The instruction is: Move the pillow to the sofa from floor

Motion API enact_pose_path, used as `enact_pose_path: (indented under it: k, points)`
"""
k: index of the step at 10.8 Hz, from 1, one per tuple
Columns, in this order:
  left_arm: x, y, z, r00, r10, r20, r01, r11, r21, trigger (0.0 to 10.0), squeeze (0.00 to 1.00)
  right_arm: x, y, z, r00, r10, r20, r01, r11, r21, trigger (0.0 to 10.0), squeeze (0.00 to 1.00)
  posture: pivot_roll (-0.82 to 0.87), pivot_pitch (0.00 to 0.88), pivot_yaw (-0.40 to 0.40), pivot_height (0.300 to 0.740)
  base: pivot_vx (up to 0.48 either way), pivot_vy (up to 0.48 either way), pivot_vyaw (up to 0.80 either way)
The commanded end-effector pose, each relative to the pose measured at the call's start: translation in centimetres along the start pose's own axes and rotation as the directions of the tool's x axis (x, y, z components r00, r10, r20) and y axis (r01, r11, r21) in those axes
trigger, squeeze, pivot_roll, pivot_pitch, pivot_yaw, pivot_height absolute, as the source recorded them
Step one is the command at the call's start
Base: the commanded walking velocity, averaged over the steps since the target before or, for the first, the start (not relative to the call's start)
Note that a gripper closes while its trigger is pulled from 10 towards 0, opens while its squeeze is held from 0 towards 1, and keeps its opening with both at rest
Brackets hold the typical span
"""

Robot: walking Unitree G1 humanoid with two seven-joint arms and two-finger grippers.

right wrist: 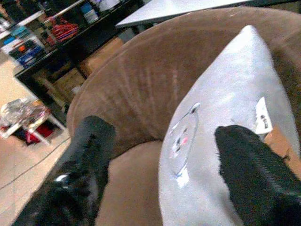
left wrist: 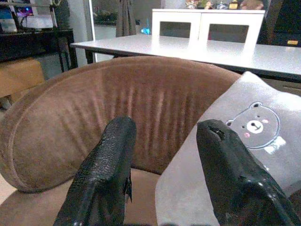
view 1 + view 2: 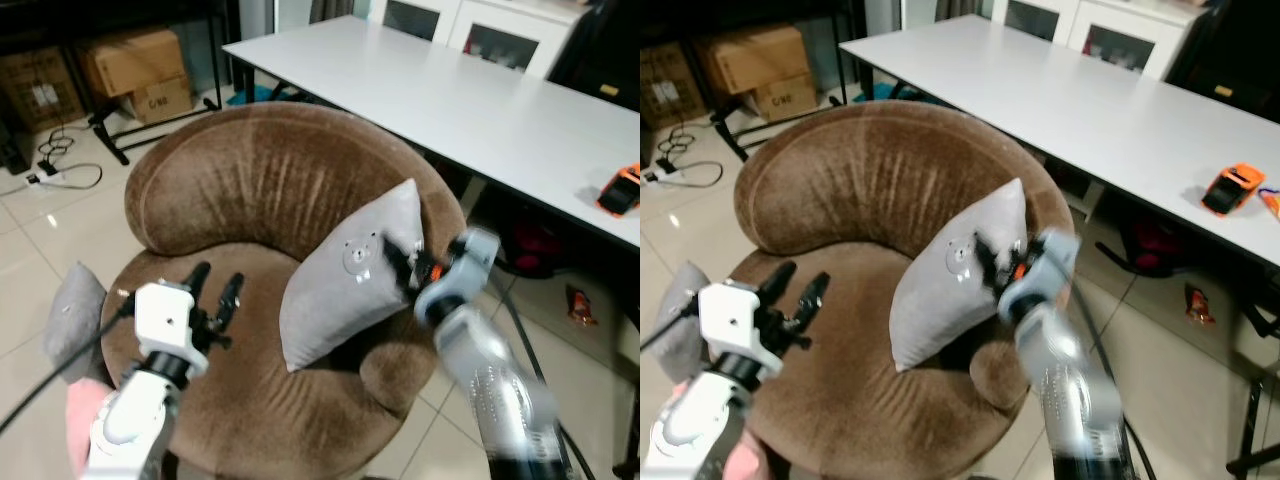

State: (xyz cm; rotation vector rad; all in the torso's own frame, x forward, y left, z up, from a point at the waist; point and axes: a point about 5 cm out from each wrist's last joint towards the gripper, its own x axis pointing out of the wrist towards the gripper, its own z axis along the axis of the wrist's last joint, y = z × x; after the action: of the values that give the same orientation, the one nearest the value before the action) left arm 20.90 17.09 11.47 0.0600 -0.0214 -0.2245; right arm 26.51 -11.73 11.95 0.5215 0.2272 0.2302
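Observation:
A grey pillow (image 3: 345, 280) with a bear print stands tilted on the seat of the round brown sofa chair (image 3: 250, 180), leaning against its backrest. My right gripper (image 3: 400, 262) is at the pillow's upper right edge. It is open in the right wrist view, with the pillow (image 1: 221, 141) close in front of its spread fingers. My left gripper (image 3: 218, 280) hovers open over the left part of the seat, a short way from the pillow's lower corner. In the left wrist view the bear print (image 2: 256, 127) lies just past its right finger.
A second grey cushion (image 3: 72, 318) lies on the tiled floor to the left of the chair, above something pink (image 3: 75, 420). A long white table (image 3: 480, 100) with an orange device (image 3: 622, 190) stands behind on the right. Cardboard boxes (image 3: 135, 65) and cables (image 3: 60, 165) are at the back left.

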Motion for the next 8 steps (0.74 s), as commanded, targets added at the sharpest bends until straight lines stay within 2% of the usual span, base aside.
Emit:
enact_pose_path:
  k: [1,3,4,5,6,7,8]
  points:
    - [0.1,-0.4,0.4,1.000,-0.005,0.014,0.004,1.000,0.013,10.0,0.00,-0.4,0.4,0.6,1.000,-0.002,0.004,0.002,1.000,-0.016,10.0,0.96,-0.03,0.000,-0.055,0.740,0.000,0.000,0.00]
    - [0.1,-0.2,0.4,1.000,0.009,0.012,-0.010,0.999,0.031,10.0,0.00,-1.2,0.8,0.9,1.000,-0.001,-0.002,0.001,1.000,-0.026,10.0,0.96,-0.04,0.000,-0.052,0.740,0.000,0.000,0.00]
    - [0.0,-0.2,0.4,1.000,0.016,0.010,-0.016,0.999,0.032,10.0,0.00,-1.4,0.1,0.9,0.997,-0.074,0.004,0.074,0.995,-0.071,10.0,0.93,-0.04,0.000,-0.051,0.740,0.000,0.000,0.00]
    - [0.1,-0.3,0.6,0.999,0.030,0.013,-0.031,0.998,0.056,10.0,0.00,-1.6,-0.9,1.5,0.992,-0.122,0.032,0.125,0.983,-0.137,10.0,0.05,-0.05,0.000,-0.047,0.740,0.000,0.000,0.00]
    - [0.2,-0.3,0.6,0.999,0.033,0.016,-0.034,0.998,0.062,10.0,0.00,-1.7,-1.8,2.3,0.976,-0.195,0.100,0.211,0.958,-0.195,10.0,0.00,-0.06,0.000,-0.044,0.740,0.000,0.000,0.00]
    - [0.4,-0.1,0.5,0.999,0.050,0.011,-0.051,0.997,0.057,10.0,0.00,-2.1,-2.6,2.3,0.988,-0.156,-0.019,0.150,0.973,-0.175,10.0,0.00,-0.07,0.000,-0.041,0.740,0.000,0.000,0.00]
    - [0.4,-0.2,0.4,0.999,0.054,0.008,-0.054,0.997,0.059,10.0,0.00,-2.3,-2.7,2.6,0.992,-0.126,0.022,0.125,0.920,-0.371,10.0,0.00,-0.07,0.000,-0.041,0.740,0.000,0.000,0.00]
